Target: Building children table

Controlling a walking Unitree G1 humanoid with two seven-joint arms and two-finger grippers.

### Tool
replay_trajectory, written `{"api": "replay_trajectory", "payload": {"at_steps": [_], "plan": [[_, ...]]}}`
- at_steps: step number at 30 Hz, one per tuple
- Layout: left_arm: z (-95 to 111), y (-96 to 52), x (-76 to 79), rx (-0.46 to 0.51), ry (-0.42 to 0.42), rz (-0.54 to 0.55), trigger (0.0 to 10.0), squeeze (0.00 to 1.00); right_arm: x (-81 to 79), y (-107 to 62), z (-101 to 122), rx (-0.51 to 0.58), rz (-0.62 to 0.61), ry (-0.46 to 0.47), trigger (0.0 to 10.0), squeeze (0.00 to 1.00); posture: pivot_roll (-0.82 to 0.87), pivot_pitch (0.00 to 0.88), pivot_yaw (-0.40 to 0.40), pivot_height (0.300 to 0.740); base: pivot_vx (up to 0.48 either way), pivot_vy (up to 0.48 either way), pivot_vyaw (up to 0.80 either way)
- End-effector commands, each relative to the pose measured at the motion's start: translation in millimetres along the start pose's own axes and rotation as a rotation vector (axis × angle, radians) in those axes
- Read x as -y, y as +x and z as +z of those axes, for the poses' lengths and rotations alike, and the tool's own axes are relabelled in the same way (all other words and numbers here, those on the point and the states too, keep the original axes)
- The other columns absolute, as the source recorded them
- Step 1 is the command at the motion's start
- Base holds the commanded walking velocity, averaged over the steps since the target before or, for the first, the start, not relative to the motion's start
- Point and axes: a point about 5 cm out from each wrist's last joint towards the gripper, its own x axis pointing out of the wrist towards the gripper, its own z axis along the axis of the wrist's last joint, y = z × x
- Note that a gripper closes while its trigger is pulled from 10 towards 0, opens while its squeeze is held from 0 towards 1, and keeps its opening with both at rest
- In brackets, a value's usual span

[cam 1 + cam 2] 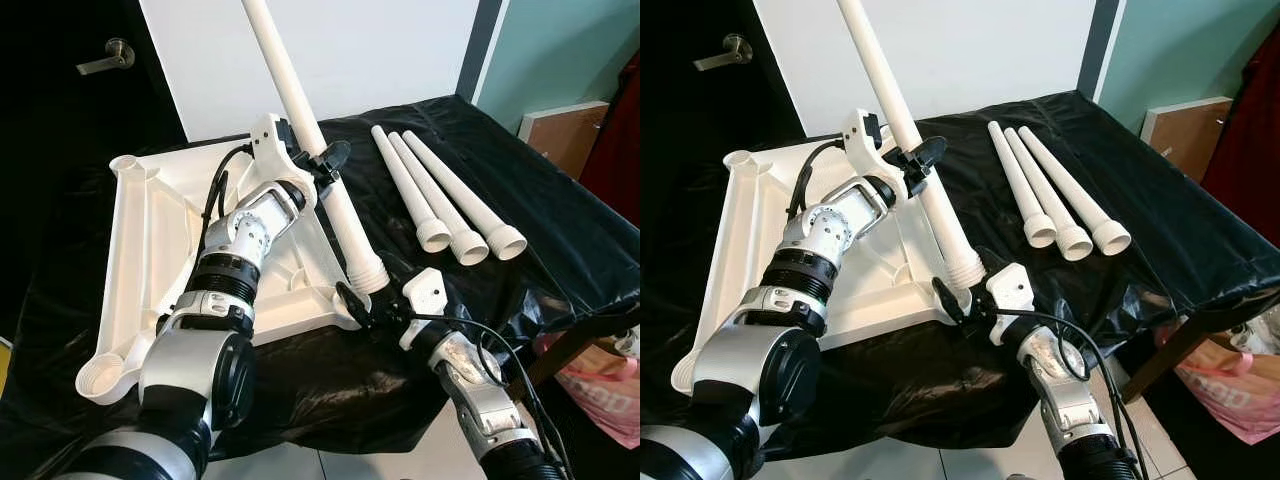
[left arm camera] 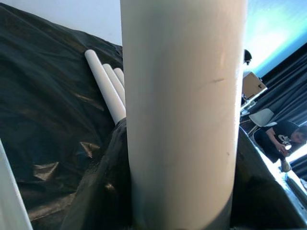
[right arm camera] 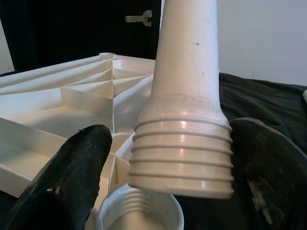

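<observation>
A: Count pls – how many legs?

B: 4 white legs total. 3 spare legs lie side by side on the black cloth, touching each other, wide threaded ends toward the robot. The 4th leg is up in the air, tilted, thin end high & away from the robot, threaded end low.

A: Tabletop?

B: 1 white tabletop, flipped underside up on the cloth, ribs showing, w/ round threaded sockets at its corners. I can see 3 sockets; the near right socket sits right under the held leg's threaded end.

A: Is the leg in yet?

B: No. Right wrist view shows the leg's thread just above the socket's rim, a bit off-centre & leaning, not seated.

A: Grippers?

B: 2. Left gripper is clamped round the leg's shaft about mid-length, fingers either side. Right gripper is down at the tabletop's near right corner, its fingers spread apart, one each side of the threaded end; can't tell if they touch it.

A: How does the leg look?

B: Plain smooth tube, widens toward the bottom, flares into a collar w/ several thread ridges. Faint scuffs on the shaft.

A: Anything else?

B: 1 dark door w/ a lever handle behind, pale wall, 1 person sitting far off in the left wrist view
</observation>
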Motion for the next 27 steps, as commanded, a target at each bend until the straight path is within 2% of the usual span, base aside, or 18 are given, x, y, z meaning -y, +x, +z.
{"api": "replay_trajectory", "payload": {"at_steps": [1,2,4,5,6,8,9,11,13,16,19,21,22,24,27], "plan": [[10.0,2.6,10.5,0.026,0.035,-0.118,0.0,0.00,0.0,1.2,3.0,0.010,0.000,0.008,10.0,1.00,-0.22,0.000,0.048,0.740,0.000,0.000,0.00],[13.9,2.7,13.6,0.039,0.062,-0.123,0.0,0.00,1.8,2.5,5.2,0.017,-0.015,0.017,10.0,1.00,-0.22,0.000,0.047,0.740,0.000,0.000,0.00],[13.9,2.7,13.6,0.039,0.062,-0.123,0.0,0.00,1.8,2.5,5.2,0.017,-0.015,0.017,10.0,1.00,-0.22,0.000,0.047,0.740,0.000,0.000,0.00],[21.4,2.7,26.8,0.077,0.138,-0.165,5.0,0.00,6.3,7.9,11.3,0.030,-0.058,0.050,10.0,1.00,-0.22,0.000,0.045,0.740,0.000,0.000,0.00],[23.7,2.5,34.6,0.090,0.189,-0.191,10.0,0.00,8.7,12.4,14.6,0.029,-0.078,0.058,10.0,0.94,-0.22,0.000,0.045,0.740,0.000,0.000,0.00],[23.7,2.5,34.6,0.090,0.189,-0.191,10.0,0.00,8.7,12.4,14.6,0.029,-0.078,0.058,10.0,0.94,-0.22,0.000,0.045,0.740,0.000,0.000,0.00],[25.1,2.0,41.6,0.106,0.242,-0.213,10.0,0.00,10.5,16.6,17.2,0.022,-0.091,0.069,10.0,0.00,-0.22,0.000,0.044,0.740,0.000,0.000,0.00],[24.4,0.6,56.5,0.135,0.342,-0.261,10.0,0.00,15.7,26.6,21.9,-0.006,-0.124,0.070,10.0,0.00,-0.21,0.000,0.041,0.740,0.000,0.000,0.00],[24.4,0.6,56.5,0.135,0.342,-0.261,10.0,0.00,15.7,26.6,21.9,-0.006,-0.124,0.070,10.0,0.00,-0.21,0.000,0.041,0.740,0.000,0.000,0.00],[18.3,-1.1,74.1,0.164,0.435,-0.315,10.0,0.00,22.2,37.5,30.6,-0.003,-0.163,0.069,10.0,0.00,-0.21,0.000,0.037,0.740,0.000,0.000,0.00],[18.3,-1.1,74.1,0.164,0.435,-0.315,10.0,0.00,22.2,37.5,30.6,-0.003,-0.163,0.069,10.0,0.00,-0.21,0.000,0.037,0.740,0.000,0.000,0.00],[11.3,-2.8,83.8,0.170,0.493,-0.350,10.0,0.00,25.3,43.5,35.8,0.007,-0.186,0.057,10.0,0.00,-0.21,0.000,0.035,0.740,0.000,0.000,0.00],[11.3,-2.8,83.8,0.170,0.493,-0.350,10.0,0.00,25.3,43.5,35.8,0.007,-0.186,0.057,10.0,0.00,-0.21,0.000,0.035,0.740,0.000,0.000,0.00],[4.1,-3.8,90.0,0.167,0.550,-0.373,10.0,0.00,27.4,49.0,39.5,0.009,-0.206,0.043,10.0,0.00,-0.20,0.000,0.033,0.740,0.000,0.000,0.00],[2.3,-4.0,91.5,0.166,0.563,-0.379,10.0,0.00,27.7,50.4,40.4,0.010,-0.210,0.039,10.0,0.00,-0.20,0.000,0.033,0.740,0.000,0.000,0.00]]}}
